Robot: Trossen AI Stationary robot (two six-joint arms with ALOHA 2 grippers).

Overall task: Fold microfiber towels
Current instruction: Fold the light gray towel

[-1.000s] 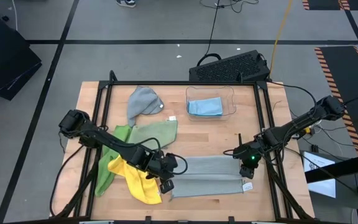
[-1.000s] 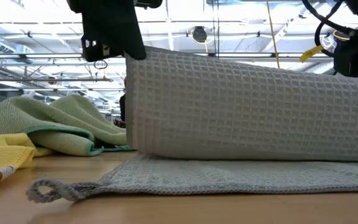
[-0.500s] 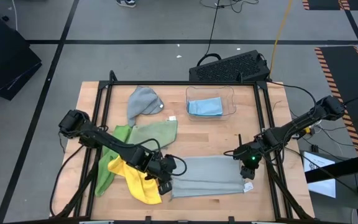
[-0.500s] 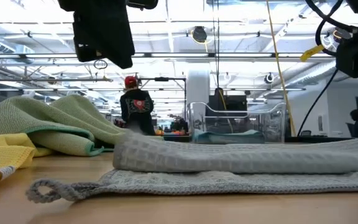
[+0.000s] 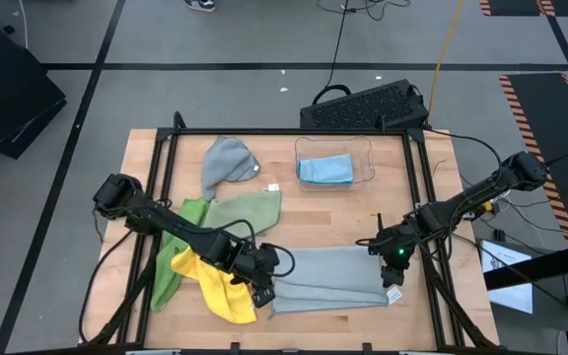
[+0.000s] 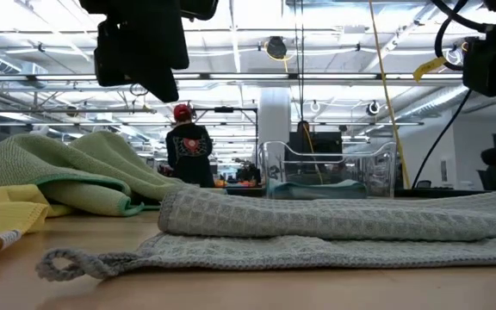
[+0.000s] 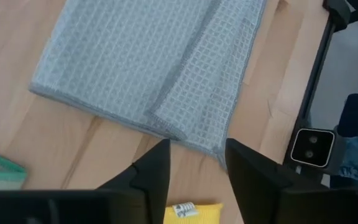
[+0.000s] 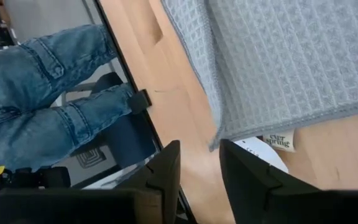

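On the wooden table (image 5: 294, 330), the grey towel (image 5: 333, 276) lay folded, left gripper (image 5: 261, 280) and right gripper (image 5: 392, 258) both parted, flanking it.

Overhead, table-level, two wrist views

Grey floor (image 5: 215, 39) crossed by dark lines fills the top of the high view; a black case (image 5: 8, 94) sits at upper left, striped tape (image 5: 535, 99) at right. In the low view, ceiling lights (image 6: 334, 34) run overhead; a person (image 6: 189, 146) stands at centre.
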